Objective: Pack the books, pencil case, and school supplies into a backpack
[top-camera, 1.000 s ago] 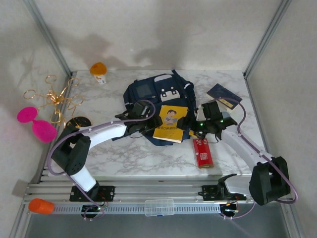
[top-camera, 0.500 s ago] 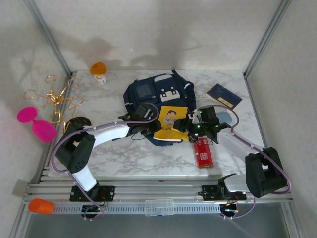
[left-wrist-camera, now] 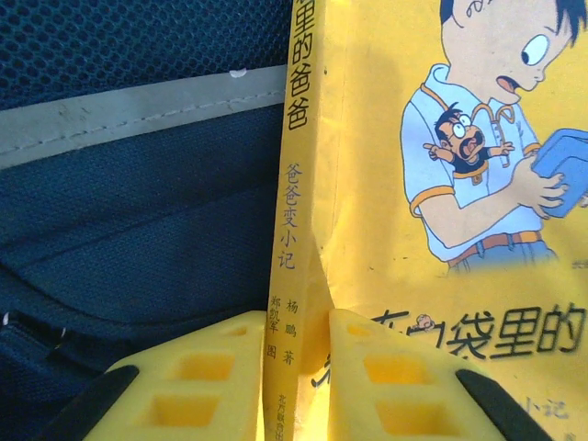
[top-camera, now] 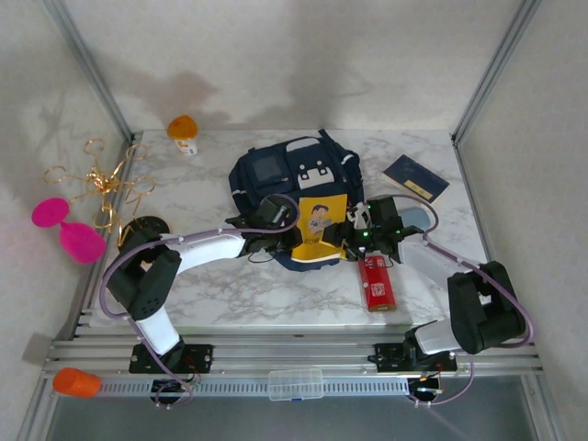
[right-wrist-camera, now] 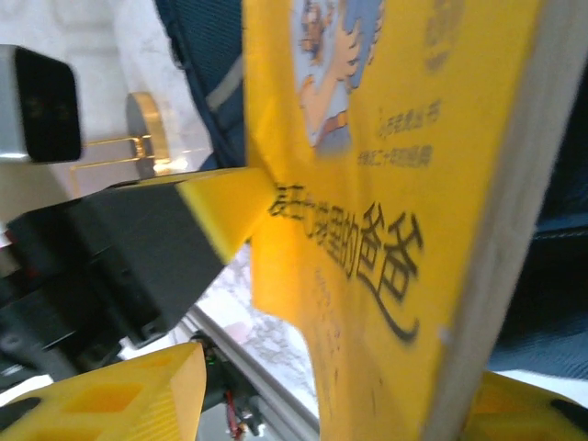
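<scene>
We see the thin yellow book with a cartoon boy on its cover [top-camera: 318, 223] caught between the two sets of jaws. The left gripper [left-wrist-camera: 294, 333] has its jaws drawn in narrow and clamped on the yellow book at the spine. In the left wrist view the spine runs straight out from between them, and the printed cover spreads to their right. The right gripper [right-wrist-camera: 331, 404] meets the opposite, page-edge side. Its jaws stand partly apart and straddle that edge, with a gap between one finger and the cover, so we read them as not closed on it.

From above, the yellow book's long axis runs from the arms' side toward the far wall, top end farthest from us. It rests over the near end of the large navy blue fabric backpack [top-camera: 276, 170], which lies just beyond the left jaws, front pockets up, straps at its far end.

We count two books. The second is a thin navy book with a gold band [top-camera: 415, 178], flat on the marble tabletop [top-camera: 230, 285] beyond and right of the right jaws, slanting far-left to near-right. One small flat red rectangular box [top-camera: 377, 281] lies just nearer us than the right jaws, long axis near to far. One soft light blue-grey pouch [top-camera: 414, 214] lies behind the right jaws, mostly hidden by that arm, so we cannot tell its direction.
</scene>
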You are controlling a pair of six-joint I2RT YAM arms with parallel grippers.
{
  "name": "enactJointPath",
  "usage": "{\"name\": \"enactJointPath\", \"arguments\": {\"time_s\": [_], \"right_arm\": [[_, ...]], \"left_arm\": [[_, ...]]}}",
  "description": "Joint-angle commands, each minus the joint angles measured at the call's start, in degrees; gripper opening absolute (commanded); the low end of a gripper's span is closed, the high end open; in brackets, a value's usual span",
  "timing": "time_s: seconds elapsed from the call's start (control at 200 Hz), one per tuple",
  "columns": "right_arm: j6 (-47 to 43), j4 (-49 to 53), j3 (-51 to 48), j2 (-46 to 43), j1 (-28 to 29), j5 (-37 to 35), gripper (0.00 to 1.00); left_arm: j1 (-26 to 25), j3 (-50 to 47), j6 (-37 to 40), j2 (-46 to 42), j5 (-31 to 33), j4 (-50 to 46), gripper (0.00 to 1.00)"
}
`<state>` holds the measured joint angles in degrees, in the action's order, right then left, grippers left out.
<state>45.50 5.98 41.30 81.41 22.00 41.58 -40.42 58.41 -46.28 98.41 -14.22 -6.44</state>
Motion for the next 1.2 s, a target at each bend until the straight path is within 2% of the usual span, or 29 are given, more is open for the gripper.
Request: {"name": "enactJointPath", "arguments": {"time_s": [0.0, 0.14, 0.2, 0.285, 0.416, 0.551, 0.651, 0.726, 0.846, 0.926, 1.036, 1.196], "right_arm": [[-3.23, -0.8, 1.92, 0.9, 0.09, -1.29, 0.46], [-5.42, 1.79, 2.31, -0.39, -0.57, -4.32, 0.24], [-6.34, 2.47, 2.12, -2.21, -0.9, -5.94, 0.16], [-8.54, 5.01, 2.85, -5.13, -1.33, -8.37, 0.0], [-10.56, 10.3, 4.14, -10.31, -3.41, -10.93, 0.0], [-10.53, 15.28, 5.07, -15.61, -9.46, -9.07, 0.0], [-11.77, 21.97, 8.28, -19.78, -13.58, -11.84, 0.0], [-12.18, 27.12, 10.09, -22.1, -18.01, -12.97, 0.0], [-12.69, 33.05, 12.49, -24.74, -24.52, -13.49, 0.0], [-13.11, 34.87, 12.94, -25.77, -27.69, -14.35, 0.0], [-13.63, 35.22, 11.69, -25.26, -31.5, -10.65, 0.0], [-14.03, 33.48, 9.82, -25.1, -33.11, -9.3, 0.0]], "left_arm": [[-1.5, 0.6, 0.13, 0.91, -0.21, -3.23, 0.18], [-1.59, 0.91, 0.12, -0.07, -0.13, -3.43, 0.19], [-1.59, 1.0, 0.34, -0.56, 0.24, -3.58, 0.22], [-1.67, 1.46, 1.19, -1.42, -0.09, -3.23, 0.27], [-2.28, 3.4, 5.42, -5.67, 3.67, -4.38, 0.41], [-2.64, 4.87, 15.46, -8.67, 5.6, -4.67, 0.55], [-3.44, 8.06, 22.95, -6.68, 5.43, -8.66, 0.61], [-6.01, 11.63, 29.85, -4.32, 6.02, -12.32, 0.65], [-9.63, 13.14, 39.19, -1.97, 9.52, -10.41, 0.75], [-9.98, 14.7, 43.17, 1.28, 9.09, -10.02, 0.78], [-10.27, 19.64, 47.44, 6.93, 9.4, -13.25, 0.78], [-10.27, 23.79, 50.45, 12.77, 8.56, -14.2, 0.78]]}}
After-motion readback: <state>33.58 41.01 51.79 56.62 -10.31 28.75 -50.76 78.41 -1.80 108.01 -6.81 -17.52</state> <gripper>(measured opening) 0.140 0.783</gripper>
